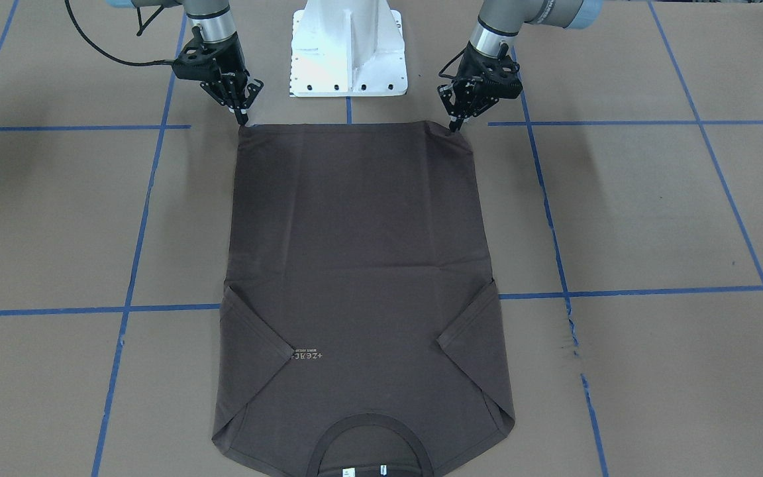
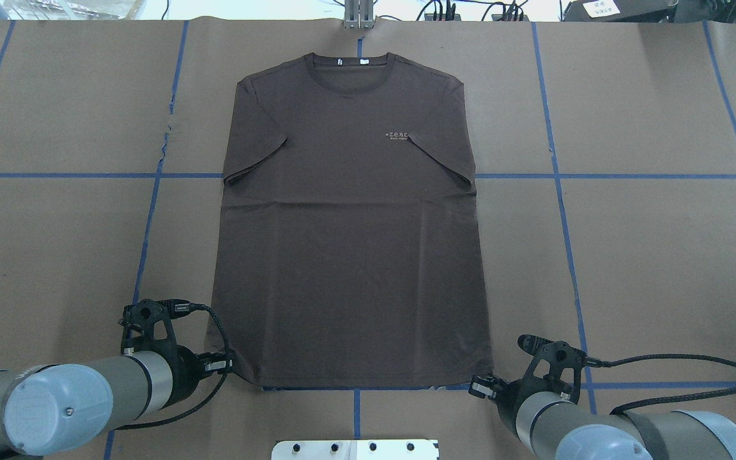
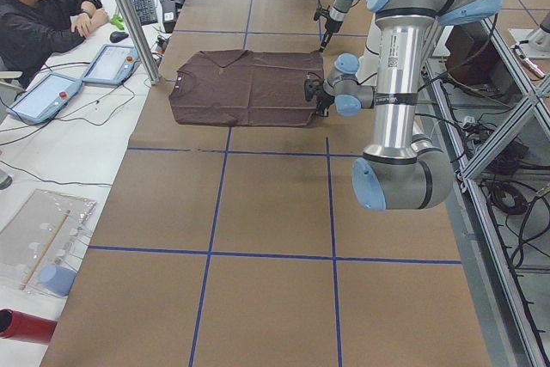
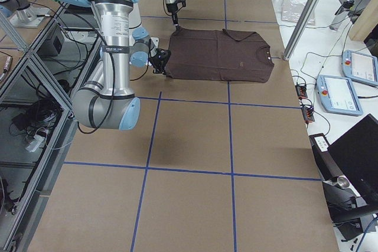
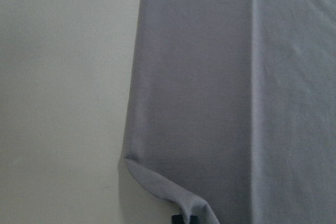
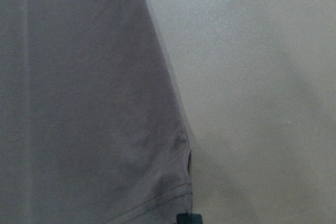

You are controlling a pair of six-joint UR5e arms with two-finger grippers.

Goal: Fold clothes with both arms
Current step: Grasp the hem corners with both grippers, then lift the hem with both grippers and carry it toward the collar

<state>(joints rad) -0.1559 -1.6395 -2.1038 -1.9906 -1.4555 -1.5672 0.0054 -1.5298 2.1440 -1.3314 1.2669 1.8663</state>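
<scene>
The dark brown T-shirt (image 1: 361, 252) lies flat on the brown paper table, front up, both sleeves folded inward, collar away from the robot; it also shows in the overhead view (image 2: 349, 255). My left gripper (image 1: 454, 126) (image 2: 230, 365) is shut on the hem corner on my left; in the left wrist view that corner (image 5: 157, 182) curls up off the table. My right gripper (image 1: 242, 120) (image 2: 478, 385) is shut on the other hem corner, where the right wrist view shows the fabric (image 6: 178, 150) puckered. Both grippers are low at the table.
The white pedestal base (image 1: 348, 53) stands just behind the hem, between the arms. Blue tape lines (image 2: 553, 176) grid the table. An operator (image 3: 43, 15) sits beyond the collar end with tablets (image 3: 112, 62) and a metal post (image 3: 129, 15).
</scene>
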